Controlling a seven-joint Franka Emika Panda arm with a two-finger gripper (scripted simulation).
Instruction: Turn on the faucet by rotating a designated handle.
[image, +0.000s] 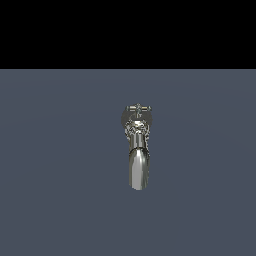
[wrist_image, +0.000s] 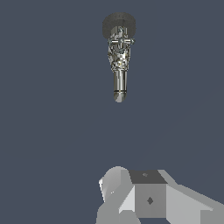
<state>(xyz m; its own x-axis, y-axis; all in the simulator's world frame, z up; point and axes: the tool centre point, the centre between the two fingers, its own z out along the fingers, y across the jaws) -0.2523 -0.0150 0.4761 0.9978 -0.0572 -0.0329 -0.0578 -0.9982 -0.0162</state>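
The chrome faucet (image: 138, 145) stands on the flat grey floor, its thick rounded spout (image: 138, 167) pointing toward the exterior view's near side. The handle (image: 138, 108), a thin crossbar with a tiny centre knob, sits at the far end above the round grey base plate (image: 125, 118). In the wrist view the faucet (wrist_image: 119, 61) lies well ahead, with the handle (wrist_image: 120, 41) and base plate (wrist_image: 118, 21) beyond the spout (wrist_image: 119, 85). Part of my gripper (wrist_image: 144, 197) shows as grey and white blocks, far from the faucet. It does not show in the exterior view. Its jaws are not clear.
The plain dark grey floor (image: 60, 190) runs all around the faucet, up to a black background at the back of the exterior view. No other object shows.
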